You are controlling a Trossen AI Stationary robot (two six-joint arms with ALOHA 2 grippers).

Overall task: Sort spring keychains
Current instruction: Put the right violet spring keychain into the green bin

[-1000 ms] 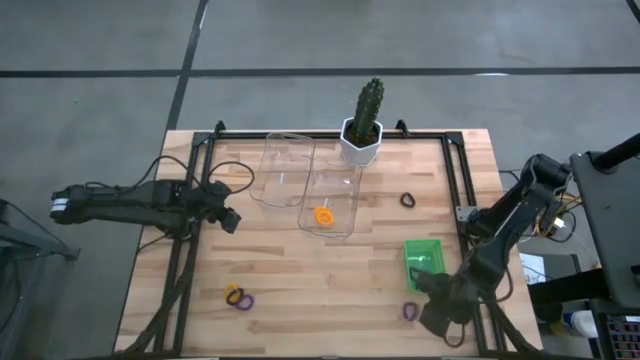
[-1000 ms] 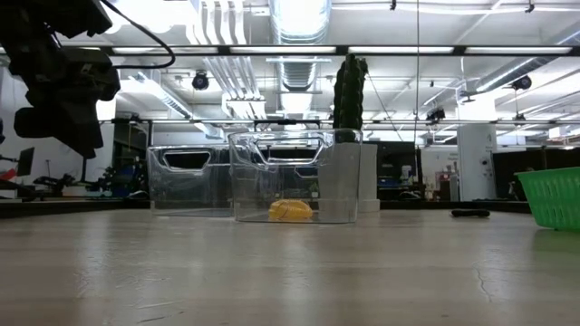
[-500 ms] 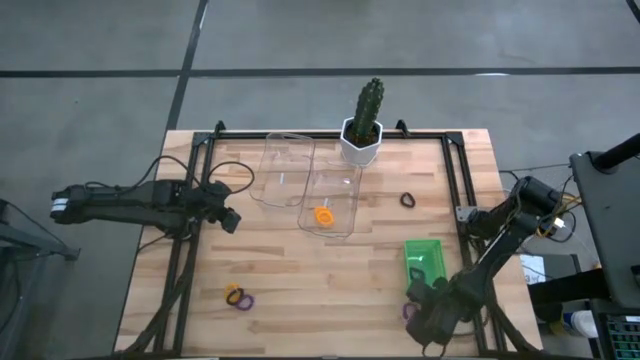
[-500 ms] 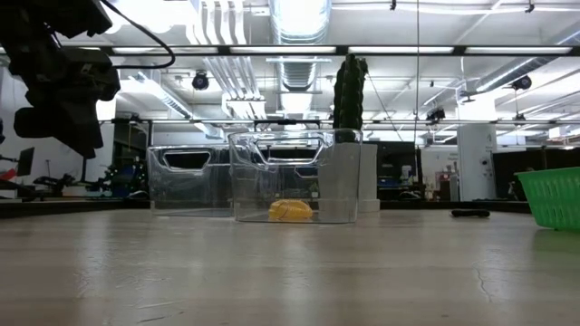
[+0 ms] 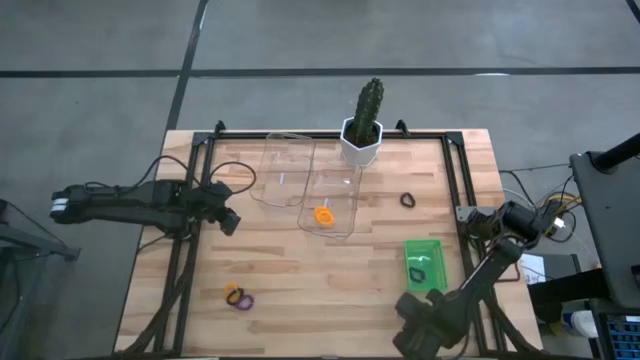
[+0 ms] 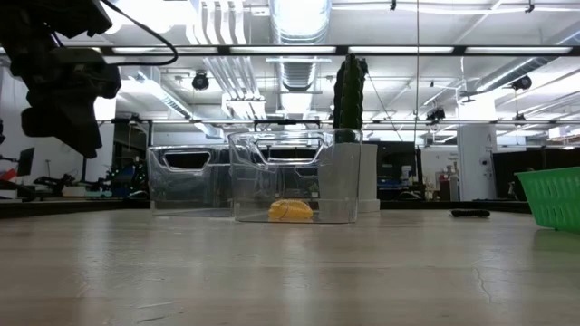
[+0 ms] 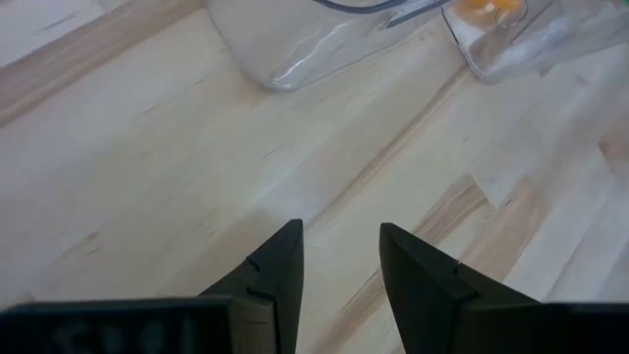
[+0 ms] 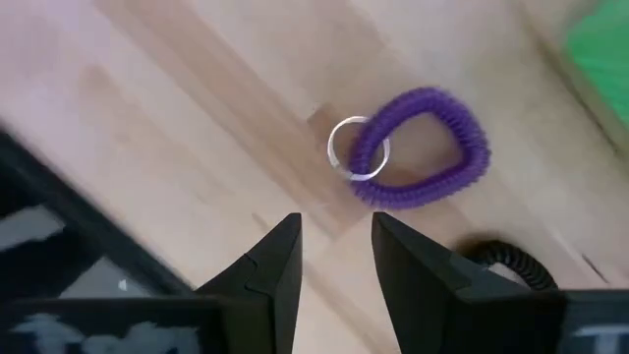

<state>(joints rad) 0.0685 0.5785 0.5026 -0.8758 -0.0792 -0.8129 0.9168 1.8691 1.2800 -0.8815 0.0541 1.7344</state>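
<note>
Wooden desk (image 5: 330,270) carries a green basket (image 5: 425,263); beside its near corner, a purple spring keychain (image 8: 423,147) lies under the right end effector (image 8: 334,261), fingers narrowly parted, empty. Far from the basket, the left end effector (image 7: 339,265) hovers, likewise parted and empty.

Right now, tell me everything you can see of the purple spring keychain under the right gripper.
The purple spring keychain is a tight coil, likely plastic, bent into a closed oval loop, with a thin silver metal ring linked through one end. It lies flat on the bare wooden table, near the green basket. The right gripper hangs above it, jaws parted, not touching it.
</note>
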